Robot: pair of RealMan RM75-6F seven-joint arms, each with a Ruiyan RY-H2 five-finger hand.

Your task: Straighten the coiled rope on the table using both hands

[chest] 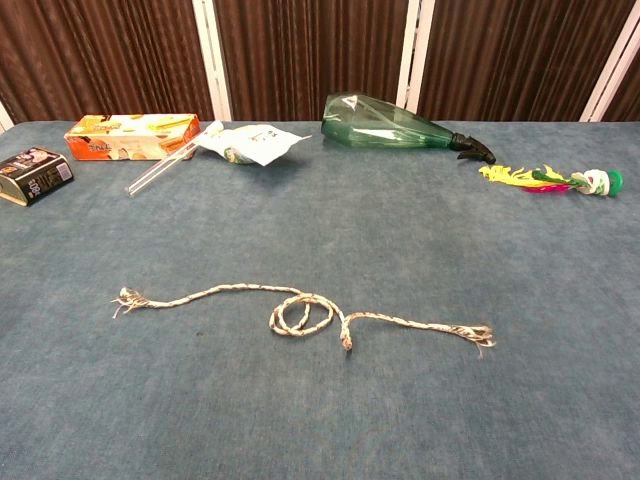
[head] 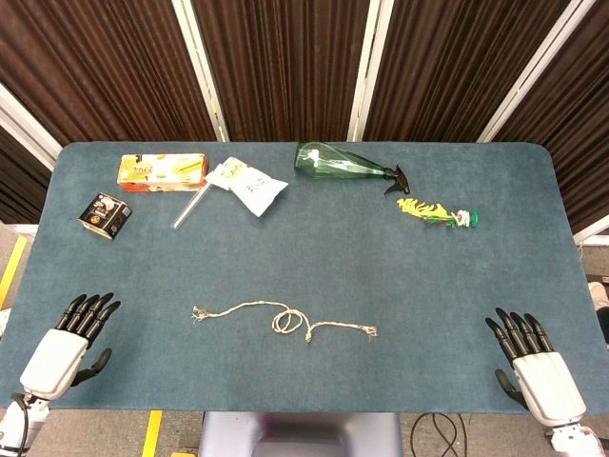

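Rope (head: 282,321) lies mid-table with one small loop at centre; left hand (head: 68,345) and right hand (head: 533,366) hover apart at the near corners, fingers extended, holding nothing: best to pinch each frayed end and draw outward evenly.

So the rope (head: 283,320) sits mid-table (head: 533,248); behind it lies the spray bottle (head: 344,163), far left and right of it the left hand (head: 68,345) and right hand (head: 535,367).

Bottle (head: 340,163), box (head: 162,170), tin (head: 104,213), toy (head: 436,212) on table (head: 381,276).
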